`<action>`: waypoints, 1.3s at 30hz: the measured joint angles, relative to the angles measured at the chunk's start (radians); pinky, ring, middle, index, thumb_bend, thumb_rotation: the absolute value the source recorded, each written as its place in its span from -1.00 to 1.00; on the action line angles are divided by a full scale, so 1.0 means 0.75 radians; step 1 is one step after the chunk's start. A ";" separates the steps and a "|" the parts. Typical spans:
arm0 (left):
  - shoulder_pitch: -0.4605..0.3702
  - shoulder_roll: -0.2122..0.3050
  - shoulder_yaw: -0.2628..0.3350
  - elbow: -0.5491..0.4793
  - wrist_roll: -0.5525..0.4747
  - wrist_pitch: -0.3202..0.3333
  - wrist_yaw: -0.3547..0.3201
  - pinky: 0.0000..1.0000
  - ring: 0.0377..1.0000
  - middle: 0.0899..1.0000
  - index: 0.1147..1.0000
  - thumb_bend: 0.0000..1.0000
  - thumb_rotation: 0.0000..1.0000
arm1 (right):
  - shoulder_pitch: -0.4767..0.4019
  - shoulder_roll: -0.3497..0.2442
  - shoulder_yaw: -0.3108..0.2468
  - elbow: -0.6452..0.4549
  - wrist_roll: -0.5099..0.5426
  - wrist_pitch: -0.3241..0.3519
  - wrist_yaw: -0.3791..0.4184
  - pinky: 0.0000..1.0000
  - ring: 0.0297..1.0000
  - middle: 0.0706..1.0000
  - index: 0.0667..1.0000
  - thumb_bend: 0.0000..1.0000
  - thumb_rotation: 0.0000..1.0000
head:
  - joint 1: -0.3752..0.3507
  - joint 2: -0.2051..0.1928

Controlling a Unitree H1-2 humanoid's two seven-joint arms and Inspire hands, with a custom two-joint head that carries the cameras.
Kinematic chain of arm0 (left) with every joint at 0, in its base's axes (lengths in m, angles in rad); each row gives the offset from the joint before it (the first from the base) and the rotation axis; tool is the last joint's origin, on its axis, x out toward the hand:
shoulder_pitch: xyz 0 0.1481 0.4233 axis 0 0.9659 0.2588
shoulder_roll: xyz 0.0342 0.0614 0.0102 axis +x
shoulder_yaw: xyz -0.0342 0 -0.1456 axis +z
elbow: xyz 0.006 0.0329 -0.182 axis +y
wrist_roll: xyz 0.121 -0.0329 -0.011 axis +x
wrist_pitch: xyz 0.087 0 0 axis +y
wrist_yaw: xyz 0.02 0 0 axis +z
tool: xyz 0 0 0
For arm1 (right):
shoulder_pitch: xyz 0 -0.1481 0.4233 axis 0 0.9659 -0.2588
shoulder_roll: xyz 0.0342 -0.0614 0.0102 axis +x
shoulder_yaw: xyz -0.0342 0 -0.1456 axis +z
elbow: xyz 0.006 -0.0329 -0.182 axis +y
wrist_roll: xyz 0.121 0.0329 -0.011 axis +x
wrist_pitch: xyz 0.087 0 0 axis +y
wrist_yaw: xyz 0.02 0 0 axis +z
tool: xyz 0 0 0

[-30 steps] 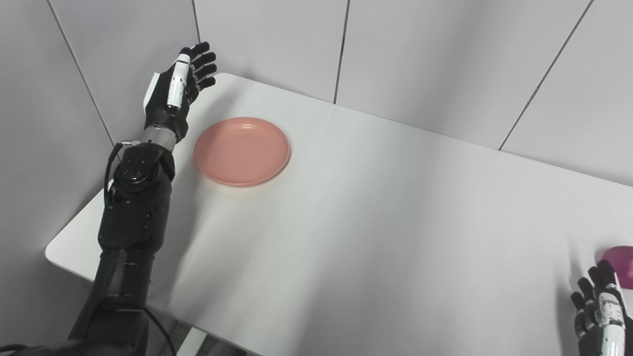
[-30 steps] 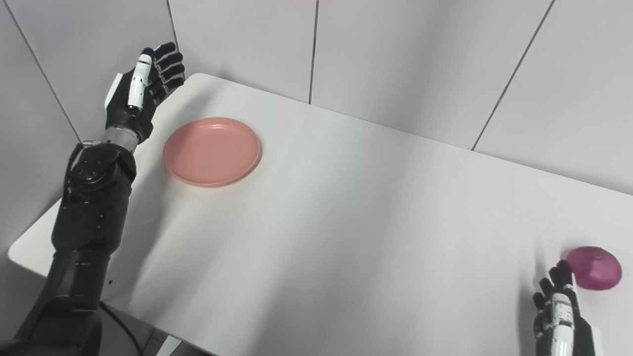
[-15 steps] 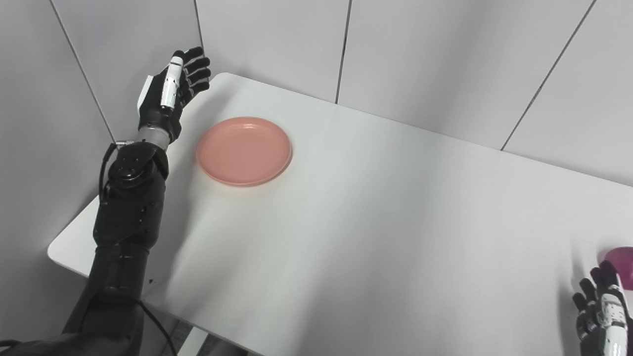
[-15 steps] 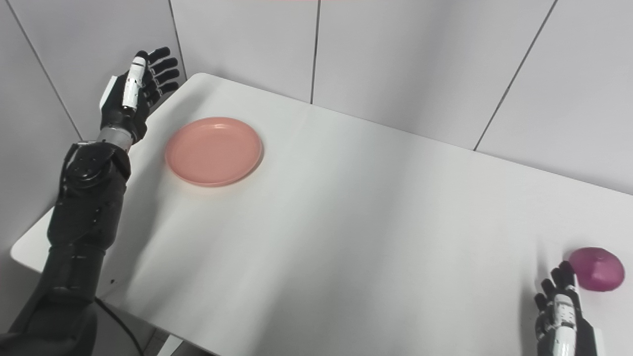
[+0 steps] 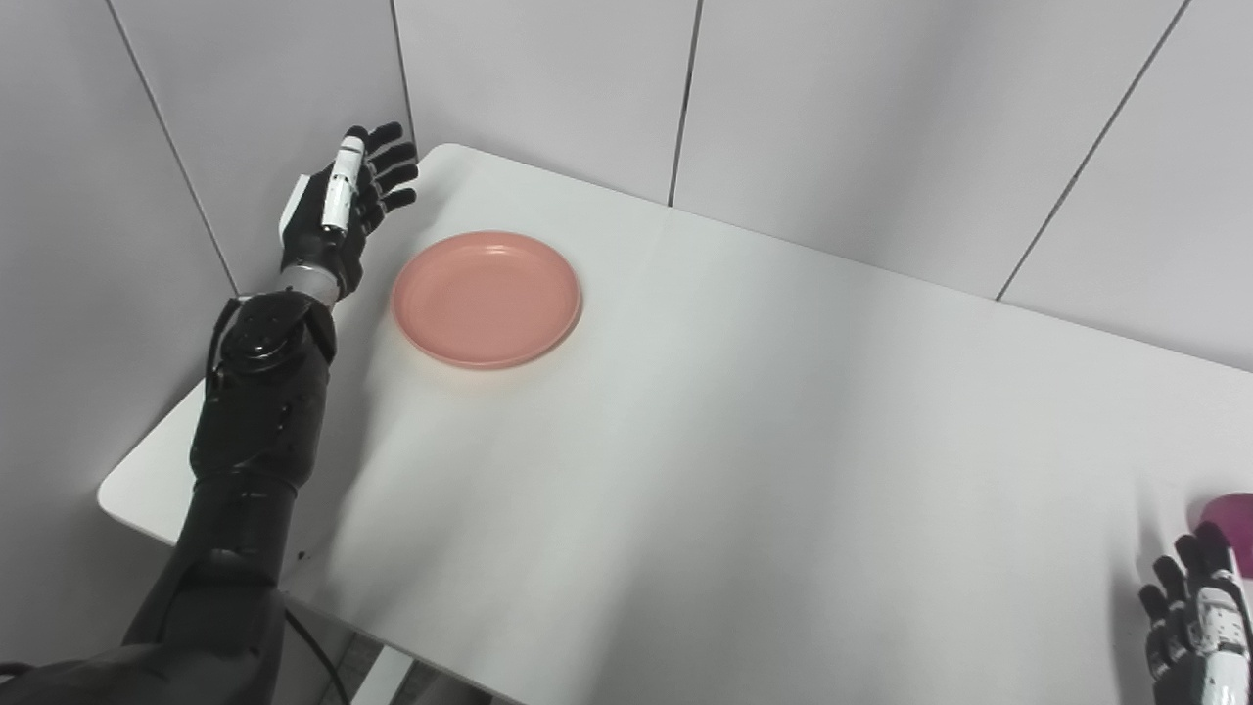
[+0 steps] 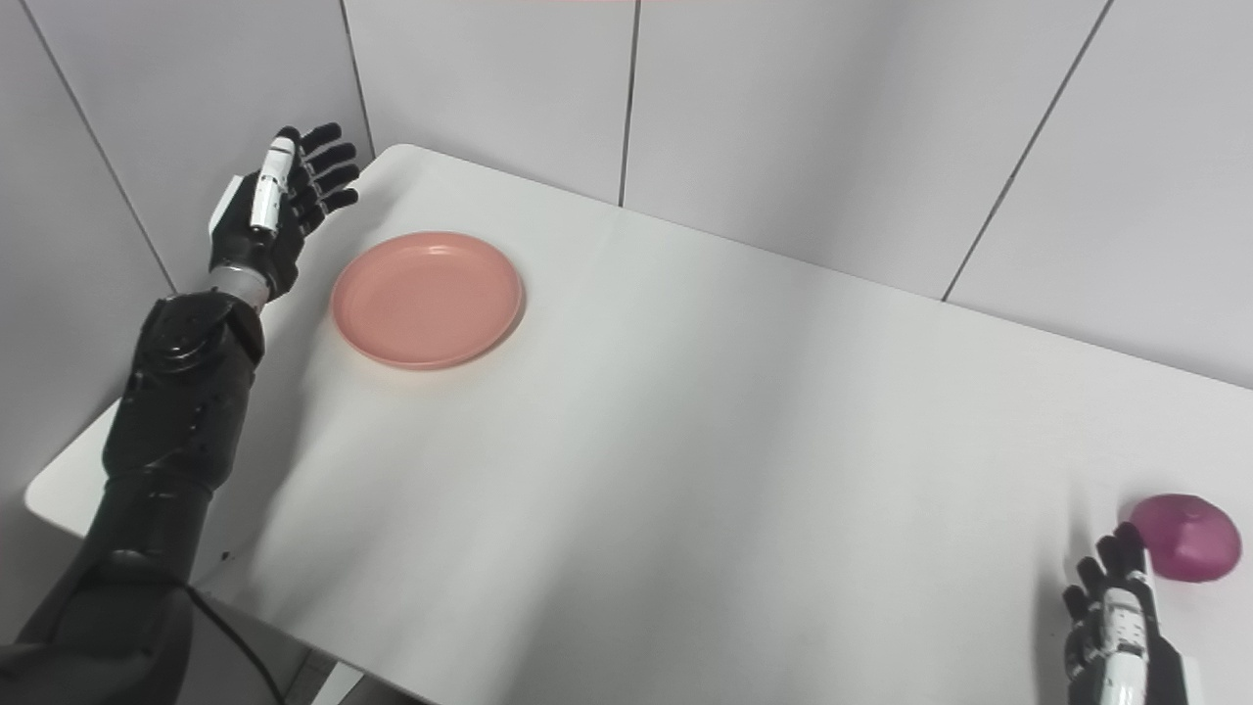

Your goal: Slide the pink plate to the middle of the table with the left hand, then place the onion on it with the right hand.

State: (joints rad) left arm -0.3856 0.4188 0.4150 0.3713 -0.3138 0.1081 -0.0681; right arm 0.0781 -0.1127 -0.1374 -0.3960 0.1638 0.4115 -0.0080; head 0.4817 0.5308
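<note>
Left eye view: the left hand [image 5: 338,201] hangs at the table's far left corner, fingers spread wide and holding nothing, just beside the pink plate [image 5: 487,299] but not touching it. Over the last second the hand has sunk lower and drawn slightly back toward the table [image 5: 744,441] edge, which reads as lining up behind the plate's outer rim for the push. The plate seems not to have moved on the table; its small shift in the picture matches a drift of the whole view. It lies well apart from the middle, so the slide is not yet begun. At the lower right the right hand [image 5: 1199,617] waits, fingers apart and empty, with only a sliver of the onion [image 5: 1231,519] in sight.

Right eye view: the purple onion [image 6: 1186,537] shows whole, resting on the table near its right end, just beyond the right hand's fingertips [image 6: 1128,548]; contact cannot be told. The right hand has dropped slightly in the picture. Next, the left hand needs to meet the rim low.
</note>
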 measured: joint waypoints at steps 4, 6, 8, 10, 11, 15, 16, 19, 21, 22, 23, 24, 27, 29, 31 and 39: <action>-0.002 0.000 0.000 0.035 -0.015 -0.021 -0.008 0.62 0.64 0.59 0.52 -0.45 1.00 | 0.002 -0.001 0.000 0.000 0.002 0.000 0.000 1.00 1.00 1.00 0.99 -1.00 1.00 | -0.002 0.004; -0.006 0.000 -0.001 0.055 -0.016 -0.026 -0.012 0.64 0.66 0.61 0.54 -0.43 1.00 | 0.003 -0.001 0.001 -0.001 0.002 0.000 0.000 1.00 1.00 1.00 0.99 -1.00 1.00 | -0.004 0.008; -0.015 0.003 -0.003 0.091 -0.016 -0.033 -0.019 0.64 0.66 0.61 0.53 -0.41 1.00 | 0.003 -0.001 0.001 -0.005 0.002 0.000 0.000 1.00 1.00 1.00 0.99 -1.00 1.00 | -0.006 0.008; -0.025 0.005 -0.004 0.121 -0.015 -0.037 -0.020 0.65 0.65 0.61 0.53 -0.40 1.00 | 0.003 -0.001 0.001 -0.009 0.003 0.000 0.000 1.00 1.00 1.00 0.99 -1.00 1.00 | -0.004 0.010; -0.031 0.005 -0.005 0.137 -0.015 -0.040 -0.021 0.64 0.65 0.60 0.53 -0.40 1.00 | 0.003 -0.002 0.001 -0.009 0.003 0.000 0.000 1.00 1.00 1.00 0.98 -1.00 1.00 | -0.002 0.014; -0.048 0.007 -0.008 0.184 -0.015 -0.074 -0.026 0.64 0.64 0.60 0.52 -0.38 1.00 | 0.005 -0.007 0.000 -0.009 0.002 0.000 0.000 1.00 1.00 1.00 0.97 -1.00 1.00 | -0.004 0.016; -0.051 0.008 -0.010 0.189 -0.014 -0.076 -0.026 0.63 0.64 0.60 0.51 -0.37 1.00 | 0.005 -0.008 0.000 -0.009 0.002 0.000 0.000 1.00 1.00 1.00 0.96 -0.99 1.00 | -0.004 0.016; -0.068 0.013 -0.012 0.237 -0.014 -0.103 -0.034 0.63 0.64 0.60 0.51 -0.38 1.00 | 0.007 -0.008 0.000 -0.009 0.007 0.000 0.000 1.00 1.00 1.00 0.97 -1.00 1.00 | -0.004 0.018; -0.080 0.020 -0.014 0.281 -0.015 -0.122 -0.040 0.64 0.65 0.61 0.51 -0.39 1.00 | 0.007 -0.008 0.000 -0.011 0.008 0.000 0.000 1.00 1.00 1.00 0.98 -1.00 1.00 | -0.004 0.020; -0.085 0.024 -0.014 0.302 -0.015 -0.128 -0.041 0.65 0.65 0.61 0.51 -0.40 1.00 | 0.007 -0.008 0.000 -0.011 0.007 0.000 0.000 1.00 1.00 1.00 0.99 -1.00 1.00 | -0.004 0.020; -0.091 0.027 -0.015 0.323 -0.015 -0.132 -0.046 0.65 0.65 0.61 0.51 -0.40 1.00 | 0.007 -0.008 0.000 -0.012 0.007 0.000 0.000 1.00 1.00 1.00 0.99 -1.00 1.00 | -0.004 0.020; -0.094 0.029 -0.015 0.337 -0.015 -0.132 -0.049 0.65 0.65 0.61 0.51 -0.40 1.00 | 0.007 -0.008 0.000 -0.013 0.008 0.000 0.000 1.00 1.00 1.00 0.99 -1.00 1.00 | -0.006 0.020; -0.105 0.031 -0.021 0.381 -0.014 -0.149 -0.065 0.65 0.65 0.61 0.51 -0.41 1.00 | 0.010 -0.008 0.000 -0.020 0.009 0.001 0.000 1.00 1.00 1.00 1.00 -1.00 1.00 | -0.008 0.022; -0.122 0.034 -0.025 0.427 -0.013 -0.170 -0.069 0.65 0.65 0.61 0.51 -0.41 1.00 | 0.010 -0.008 0.000 -0.021 0.012 0.001 0.000 1.00 1.00 1.00 0.99 -1.00 1.00 | -0.006 0.022; -0.134 0.041 -0.033 0.462 -0.010 -0.174 -0.070 0.65 0.65 0.61 0.51 -0.41 1.00 | 0.011 -0.008 0.000 -0.021 0.013 0.001 0.000 1.00 1.00 1.00 0.99 -1.00 1.00 | -0.006 0.022; -0.173 0.061 -0.047 0.566 -0.011 -0.235 -0.091 0.59 0.59 0.54 0.46 -0.42 1.00 | 0.012 -0.016 0.001 -0.021 0.008 0.001 0.000 1.00 1.00 1.00 0.98 -1.00 1.00 | -0.008 0.025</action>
State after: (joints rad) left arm -0.5157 0.4643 0.3798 0.7955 -0.3222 -0.0678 -0.1367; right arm 0.0872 -0.1246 -0.1364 -0.4116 0.1699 0.4123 -0.0078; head 0.4755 0.5492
